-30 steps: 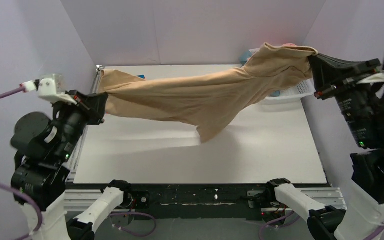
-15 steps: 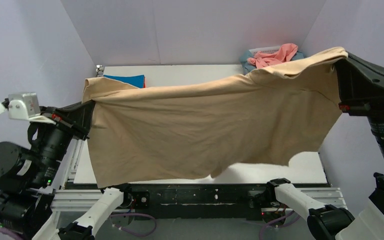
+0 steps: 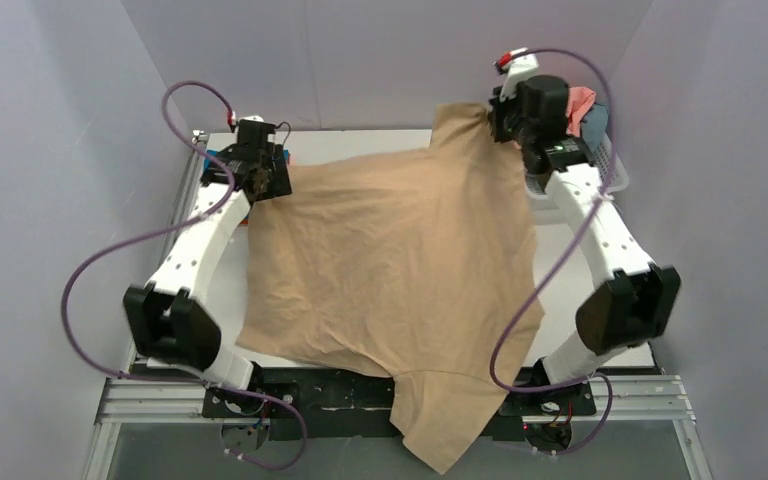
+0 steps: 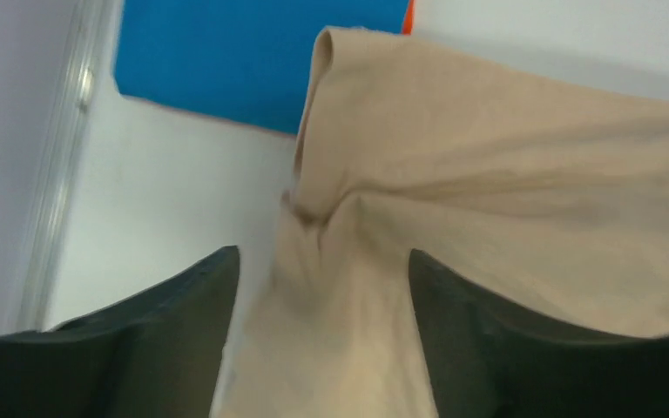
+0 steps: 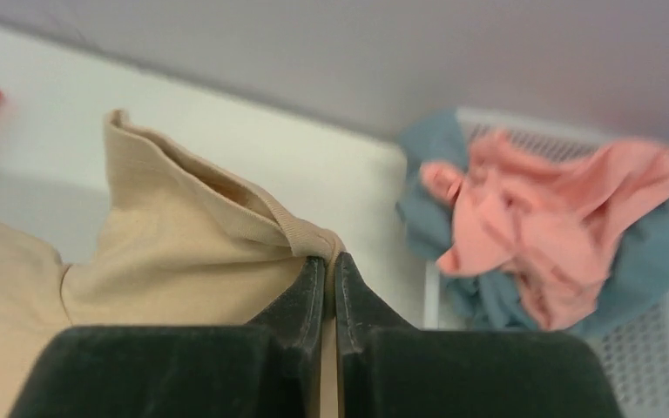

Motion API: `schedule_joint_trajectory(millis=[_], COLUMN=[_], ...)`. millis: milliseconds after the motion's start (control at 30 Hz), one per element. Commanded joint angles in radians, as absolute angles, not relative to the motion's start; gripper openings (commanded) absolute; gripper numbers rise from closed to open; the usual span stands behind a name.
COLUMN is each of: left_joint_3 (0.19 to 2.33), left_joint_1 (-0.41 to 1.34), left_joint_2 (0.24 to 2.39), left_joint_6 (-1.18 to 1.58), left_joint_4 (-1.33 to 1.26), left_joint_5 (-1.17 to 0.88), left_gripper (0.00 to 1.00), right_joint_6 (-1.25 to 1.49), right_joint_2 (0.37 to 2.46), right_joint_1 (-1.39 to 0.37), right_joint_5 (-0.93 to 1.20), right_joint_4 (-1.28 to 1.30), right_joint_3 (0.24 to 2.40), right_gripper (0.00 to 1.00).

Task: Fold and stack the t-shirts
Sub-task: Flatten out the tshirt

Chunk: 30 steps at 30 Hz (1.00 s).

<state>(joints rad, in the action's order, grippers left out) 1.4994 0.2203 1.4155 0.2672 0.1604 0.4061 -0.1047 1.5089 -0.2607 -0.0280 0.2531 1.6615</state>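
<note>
From above, I am watching the tan shirt lying spread over the table, its far corners at my two grippers and its near end hanging off the table edge between the arm bases. The left gripper is sitting at the shirt's far left corner and the right gripper at its far right corner, with the salmon-pink shirt showing just behind the right wrist. From this height I cannot tell how far either pair of fingers is parted. On the left wrist camera the fingers are standing wide apart. The tan shirt is running up through the gap between them and bunching into a small pucker just ahead of the tips, so nothing is being pinched there. Beyond the fingertips the bright blue shirt is lying flat on the table, with a sliver of the orange-red shirt at its right edge. On the right wrist camera the fingers are pressed together, and the ribbed hem of the tan shirt is being nipped right at their tips, with the cloth falling away to the left of them. Ahead and to the right of the fingertips, the salmon-pink shirt is lying crumpled on top of the dusty teal-blue shirt, both inside the white lattice basket.
</note>
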Motion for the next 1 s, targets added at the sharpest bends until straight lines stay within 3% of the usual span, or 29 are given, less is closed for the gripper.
schedule_joint_trajectory(millis=[0,33,100,167,333,467,533,700,967], left_joint_3=[1.493,1.510,1.539,1.557,1.560,1.482,1.381,1.172,1.105], left_joint_1=[0.165,0.154,0.143,0.141,0.140,0.142,0.147,0.192,0.248], left_joint_2=[1.599,1.643,1.704,1.732,1.708,1.620,1.566,1.521,1.643], left_joint_6=[0.388,0.416,0.442,0.446,0.441,0.493,0.530,0.571,0.591], left_joint_4=[0.216,0.246,0.283,0.303,0.336,0.344,0.299,0.187,0.137], left_joint_5=[0.430,0.411,0.377,0.356,0.256,0.099,0.007,-0.094,-0.119], left_gripper=[0.95,0.98,0.98,0.98,0.98,0.98,0.98,0.98,0.98], right_joint_6=[-0.129,-0.123,-0.113,-0.094,-0.074,0.033,0.131,0.319,0.427], right_joint_2=[1.649,1.712,1.823,1.879,1.844,1.746,1.688,1.577,1.657], right_joint_1=[-0.249,-0.248,-0.250,-0.252,-0.275,-0.320,-0.351,-0.445,-0.474], right_joint_5=[-0.077,-0.082,-0.064,-0.050,-0.103,-0.117,-0.064,0.060,0.044], right_joint_4=[0.120,0.156,0.249,0.293,0.357,0.548,0.615,0.508,0.465], right_joint_3=[1.622,1.653,1.738,1.794,1.797,1.749,1.647,1.301,1.114], right_gripper=[0.31,0.51,0.71,0.78,0.83,0.83,0.83,0.82,0.81])
